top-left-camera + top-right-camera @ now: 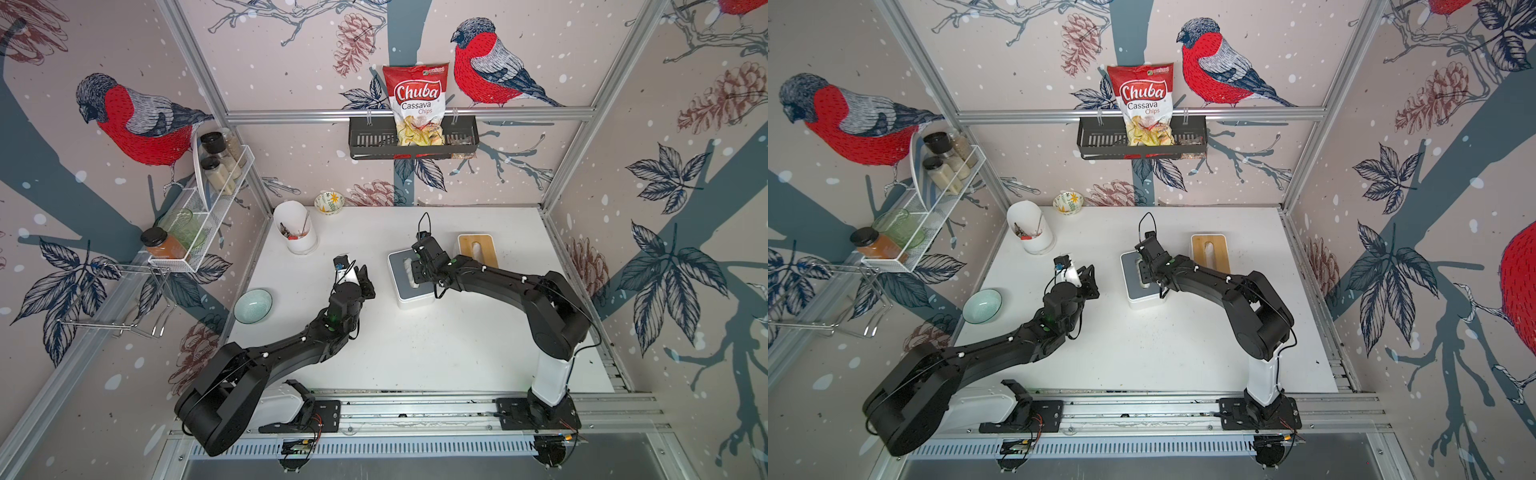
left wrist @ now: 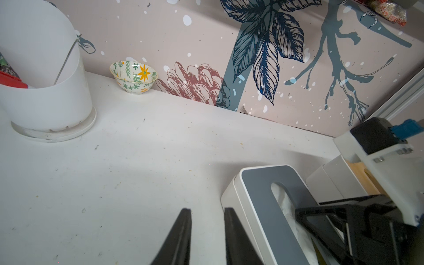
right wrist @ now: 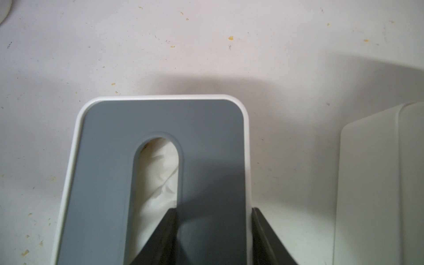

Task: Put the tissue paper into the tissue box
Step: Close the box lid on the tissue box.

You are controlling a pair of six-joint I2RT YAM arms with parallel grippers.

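Note:
The tissue box, white with a grey slotted lid, stands mid-table. White tissue paper lies crumpled inside, seen through the slot. My right gripper is shut on the box's lid: one finger is down in the slot against the tissue, the other outside the box's side wall. To the left of the box, my left gripper hovers well above the table, open, with nothing between its fingers.
A second white box with a wooden slotted lid stands just behind and to the right of the tissue box. A white utensil holder and a floral bowl stand at the back left. A teal bowl is beside the left arm.

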